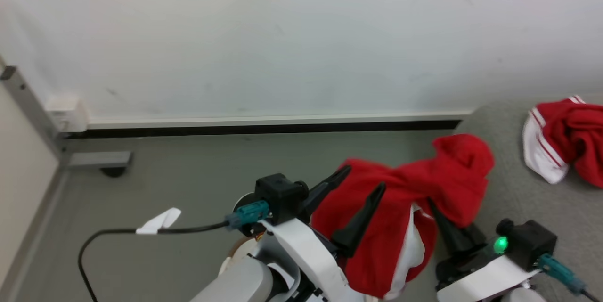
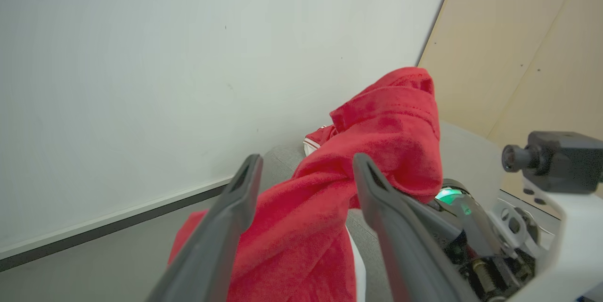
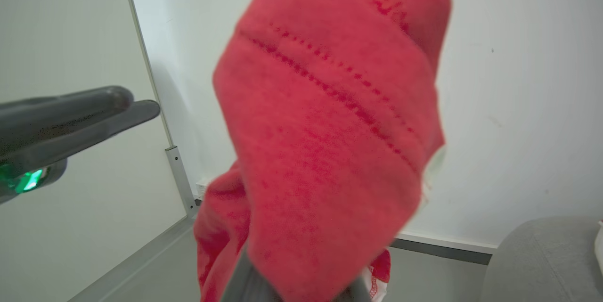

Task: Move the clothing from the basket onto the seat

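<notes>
Loosely over right tool (image 1: 444, 227), red clothing (image 1: 400, 189)

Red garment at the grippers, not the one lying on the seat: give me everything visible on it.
The held garment is soft, fleecy-looking red fabric with stitched seam lines and a white panel below. It is bunched, hanging in folds above the floor, one peak rising by the seat edge. The right gripper has its jaws shut on it. The left gripper has its jaws open, with fabric running between them unpinched.

Two red garments (image 1: 424, 184) (image 1: 574, 132), one grey seat (image 1: 518, 198)
</notes>
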Tool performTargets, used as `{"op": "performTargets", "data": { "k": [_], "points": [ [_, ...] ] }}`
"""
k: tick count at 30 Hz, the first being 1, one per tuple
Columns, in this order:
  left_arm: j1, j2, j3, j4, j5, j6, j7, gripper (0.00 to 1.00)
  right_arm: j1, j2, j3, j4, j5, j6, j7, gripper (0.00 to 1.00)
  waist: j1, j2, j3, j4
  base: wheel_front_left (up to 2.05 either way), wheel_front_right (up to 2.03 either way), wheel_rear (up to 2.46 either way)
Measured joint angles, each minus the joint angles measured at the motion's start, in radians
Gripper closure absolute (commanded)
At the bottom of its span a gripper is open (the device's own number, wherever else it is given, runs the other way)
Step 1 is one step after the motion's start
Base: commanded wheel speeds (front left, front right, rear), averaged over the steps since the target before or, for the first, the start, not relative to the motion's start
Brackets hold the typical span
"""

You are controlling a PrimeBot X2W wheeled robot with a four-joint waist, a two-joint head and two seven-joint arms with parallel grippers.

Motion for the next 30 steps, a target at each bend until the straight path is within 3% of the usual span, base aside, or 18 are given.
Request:
{"op": "performTargets", "data": {
  "k": [9,10,19,25,30],
  "points": [
    [0.011,0.011,-0.017,-0.046,0.038,-0.018,-0.072,0.00,0.027,-0.036,-0.184,-0.094,-0.047,0.000,0.000,1.00,0.0000,0.0000,0.029,-0.153,0.00,0.00,0.00],
    [0.011,0.013,-0.021,-0.047,0.045,-0.021,-0.083,0.00,0.041,-0.040,-0.221,-0.120,-0.055,0.000,0.000,1.00,0.0000,0.0000,0.039,-0.194,0.00,0.00,0.00],
    [0.008,0.030,-0.058,-0.021,0.093,-0.029,-0.105,0.00,0.097,-0.037,-0.287,-0.236,-0.080,0.000,0.019,1.00,0.0000,0.0000,0.080,-0.369,0.00,0.00,0.00],
    [-0.003,0.024,-0.067,-0.012,0.100,-0.030,-0.105,0.00,0.078,-0.062,-0.293,-0.269,-0.079,0.000,0.051,1.00,-0.0001,0.0000,0.106,-0.419,0.00,0.00,0.00],
    [-0.025,0.030,-0.073,-0.010,0.106,-0.036,-0.094,0.00,-0.061,-0.128,-0.352,-0.244,-0.053,0.000,0.077,1.00,0.0000,0.0001,0.149,-0.419,0.00,0.00,0.00]
  ]
}}
